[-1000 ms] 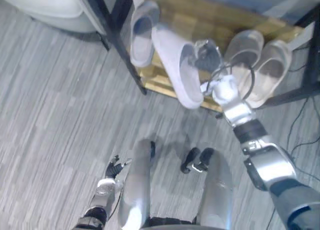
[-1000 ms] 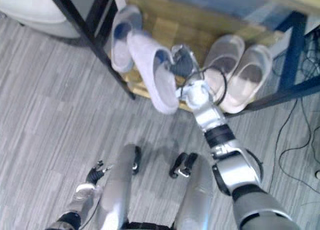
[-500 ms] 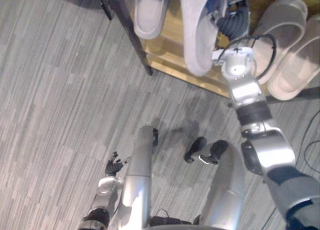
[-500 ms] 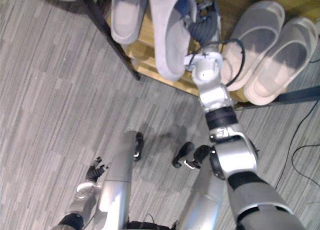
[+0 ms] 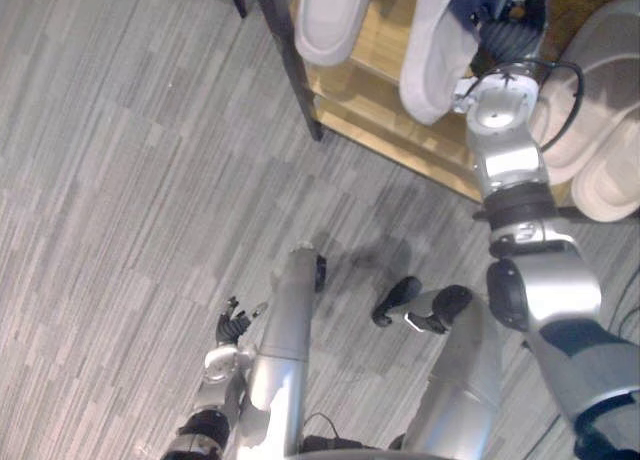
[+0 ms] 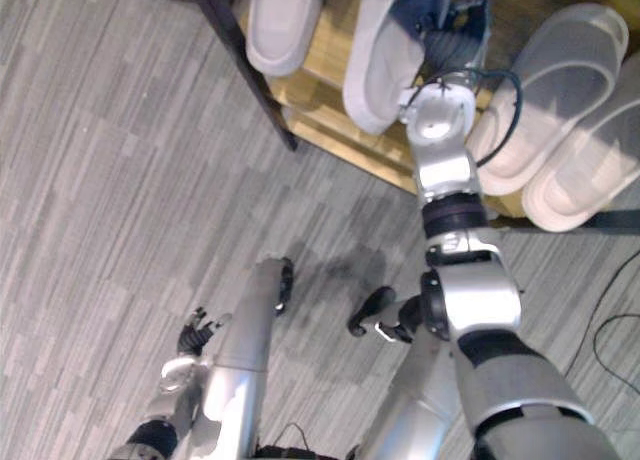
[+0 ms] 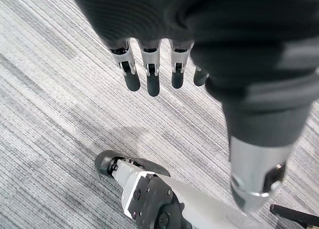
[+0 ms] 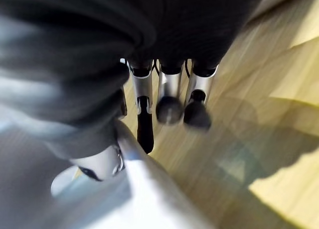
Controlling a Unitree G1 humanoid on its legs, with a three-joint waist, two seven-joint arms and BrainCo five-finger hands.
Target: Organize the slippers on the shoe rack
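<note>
My right hand (image 5: 508, 32) reaches over the wooden shelf (image 5: 372, 92) of the shoe rack and is shut on a pale grey slipper (image 5: 436, 52). In the right wrist view its thumb and curled fingers (image 8: 169, 95) pinch the slipper's wall (image 8: 149, 191). The slipper lies heel toward me on the shelf board. Beside it rests a matching grey slipper (image 5: 330, 15). My left hand (image 5: 232, 328) hangs low by the floor, its fingers (image 7: 149, 72) straight and holding nothing.
Two beige slippers (image 6: 560, 90) (image 6: 600, 175) lie side by side at the shelf's right end. A black rack post (image 5: 290, 65) stands at the shelf's left corner. Grey striped flooring (image 5: 130, 180) spreads in front of the rack.
The camera has tilted down and closer. My right hand has carried the grey slipper from overhanging the shelf's front edge to further in over the board, beside its mate.
</note>
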